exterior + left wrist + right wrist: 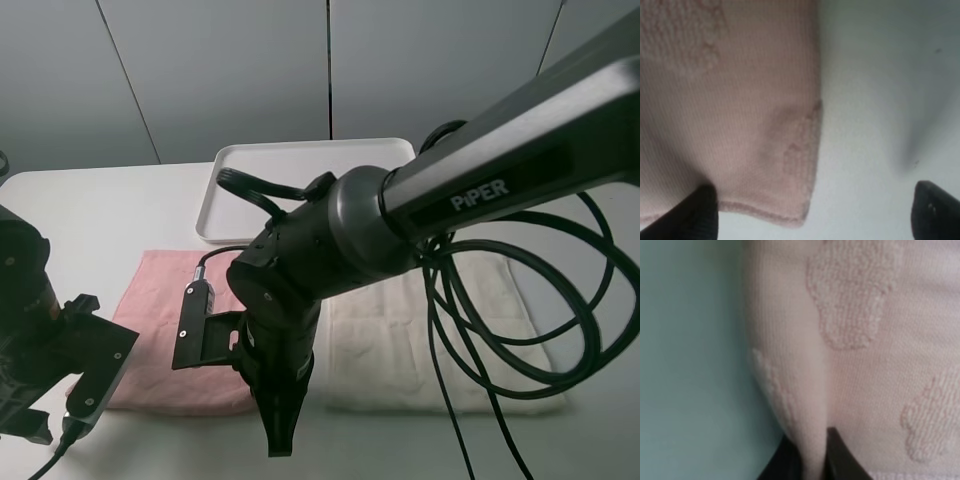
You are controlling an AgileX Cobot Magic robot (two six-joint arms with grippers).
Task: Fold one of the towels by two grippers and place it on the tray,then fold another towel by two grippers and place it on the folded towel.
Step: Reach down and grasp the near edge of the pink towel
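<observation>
Pink towel point(160, 295) fold pinched by right gripper point(814, 452) (left gripper point(820, 207) spread apart at its corner).

— Any writing you can read?
— One word, "PiPER" point(480, 193), in pale letters on a dark strip along the right arm point(545, 125).
— Anything else, say in the wrist views?
— Nothing legible there. The small module point(195, 303) on that arm is too small to tell whether it carries print.

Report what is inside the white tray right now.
The tray shows only bare white floor; no towel lies in it. The right arm covers its near right corner, so that part cannot be checked.
</observation>
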